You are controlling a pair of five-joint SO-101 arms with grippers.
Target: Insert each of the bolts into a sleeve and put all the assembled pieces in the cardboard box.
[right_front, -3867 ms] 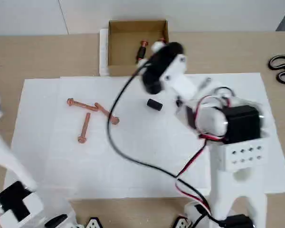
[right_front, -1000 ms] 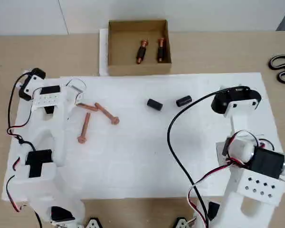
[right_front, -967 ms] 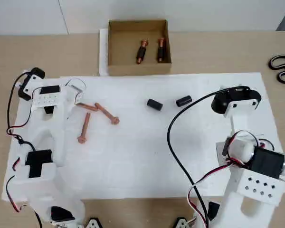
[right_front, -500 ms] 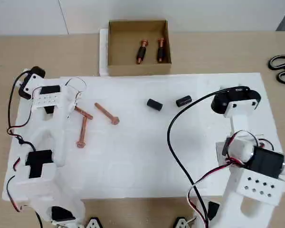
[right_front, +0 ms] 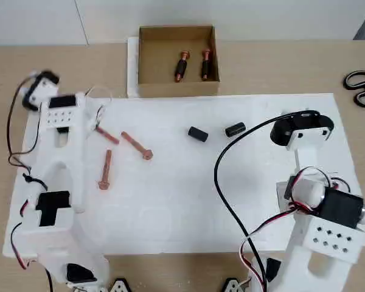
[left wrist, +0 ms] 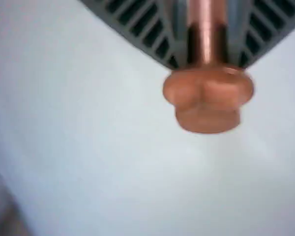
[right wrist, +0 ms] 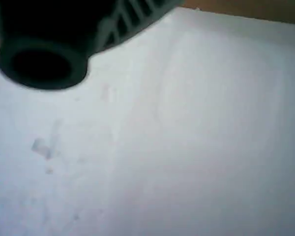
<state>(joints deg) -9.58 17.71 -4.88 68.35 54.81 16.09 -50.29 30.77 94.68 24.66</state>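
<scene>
Pulled clear of other bolts since before; clamps bolt near head in left claw, front-left of box, likely freeing shank for sleeve, pinched in right claw front-right of box.

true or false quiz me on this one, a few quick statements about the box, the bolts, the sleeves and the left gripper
1. The cardboard box holds two assembled pieces. True.
2. The left gripper is empty. False: it is shut on a bolt.
3. Two black sleeves lie loose on the white sheet, side by side but apart. True.
4. The scissors lie inside the box. False: they lie on the bare table at its right edge, far from the box.
</scene>
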